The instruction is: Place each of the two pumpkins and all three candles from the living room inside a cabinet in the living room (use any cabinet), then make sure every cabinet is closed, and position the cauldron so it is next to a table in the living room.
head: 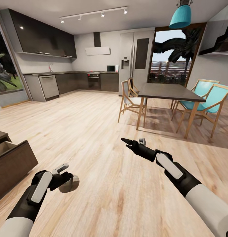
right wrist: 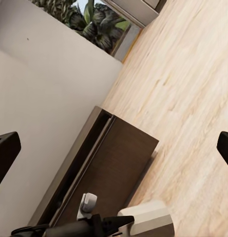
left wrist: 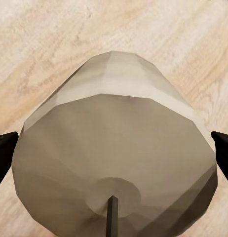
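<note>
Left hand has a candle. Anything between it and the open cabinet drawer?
Nothing visible. The left hand holds the stubby beige candle above bare wood floor, and the low dark-brown wooden cabinet stands beside it, drawer pulled open.

Open-plan room w/ pale wood plank floor (head: 87, 131) throughout. Far wall: dark-grey kitchen units (head: 77, 82), upper cupboards (head: 44, 38), white extractor hood (head: 97, 50), microwave (head: 112, 68), tall fridge (head: 127, 62). Ceiling track lights (head: 94, 13) lit; teal pendant lamp (head: 180, 15) at upper rt. Dark-topped dining table (head: 168, 91) w/ wooden legs, wood-frame chairs around it, two w/ teal seats (head: 209, 97). Big window (head: 171, 59) behind shows foliage and a fence. Window at far left shows greenery.
</note>
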